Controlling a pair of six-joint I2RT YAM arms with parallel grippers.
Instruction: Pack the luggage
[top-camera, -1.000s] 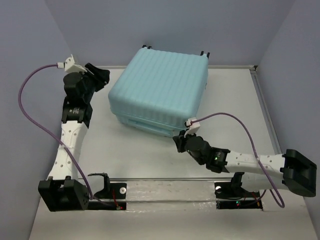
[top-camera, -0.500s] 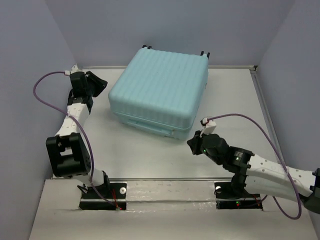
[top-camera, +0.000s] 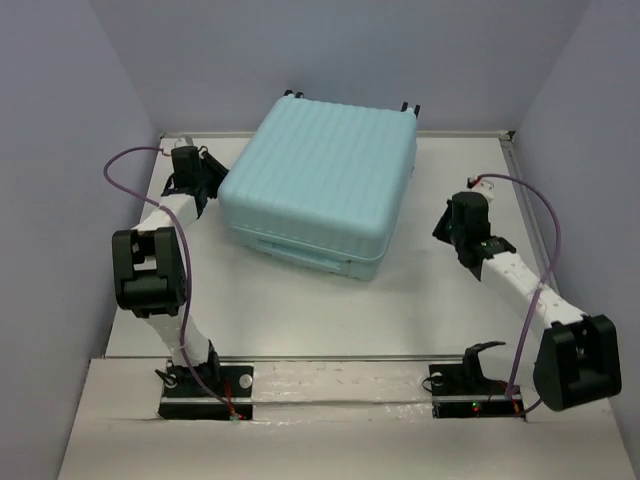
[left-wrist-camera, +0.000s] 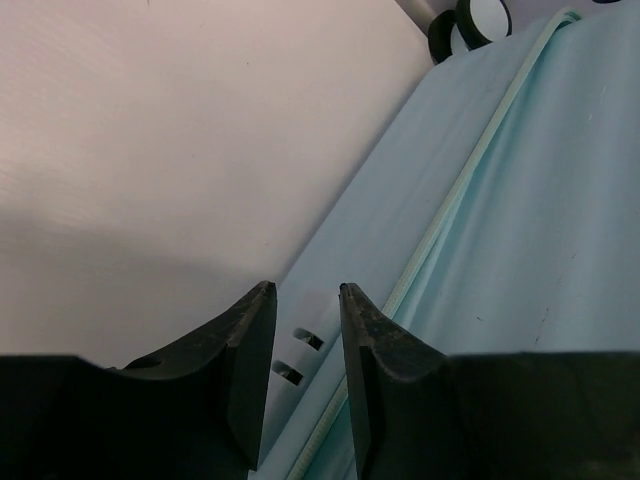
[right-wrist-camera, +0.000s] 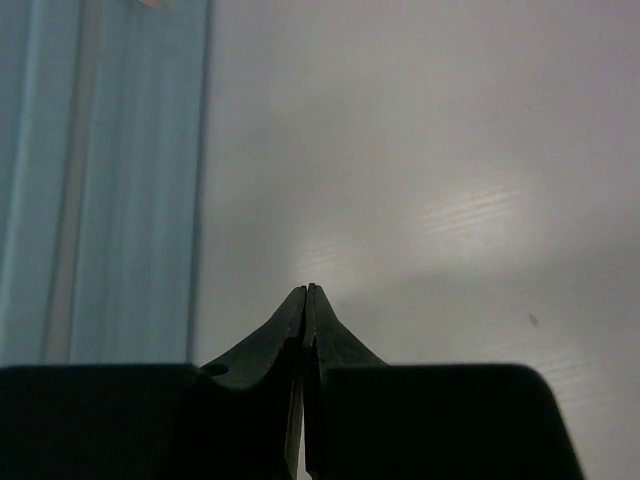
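The table (top-camera: 300, 310) is lying under both grippers, bare and pale ahead of the right gripper (right-wrist-camera: 305, 290) and off to the left of the left gripper (left-wrist-camera: 300, 295).

The luggage (top-camera: 320, 185) is resting flat and closed on it, ribbed shell up. It is sitting right against the left gripper (top-camera: 207, 170), at that tool's right side, and well apart from the right gripper (top-camera: 452, 225), on its left. In the left wrist view the luggage (left-wrist-camera: 520, 250) is filling the right half, its seam running away from the fingertips; whether they are touching its wall cannot be told.

The left gripper's jaws are standing parted by a narrow gap, grasping nothing. The right gripper's jaws are pressing together, clenched on nothing, with the luggage (right-wrist-camera: 100, 180) showing at the far left.

The wheels (left-wrist-camera: 470, 20) are showing far ahead of the left gripper, at the luggage's far end.
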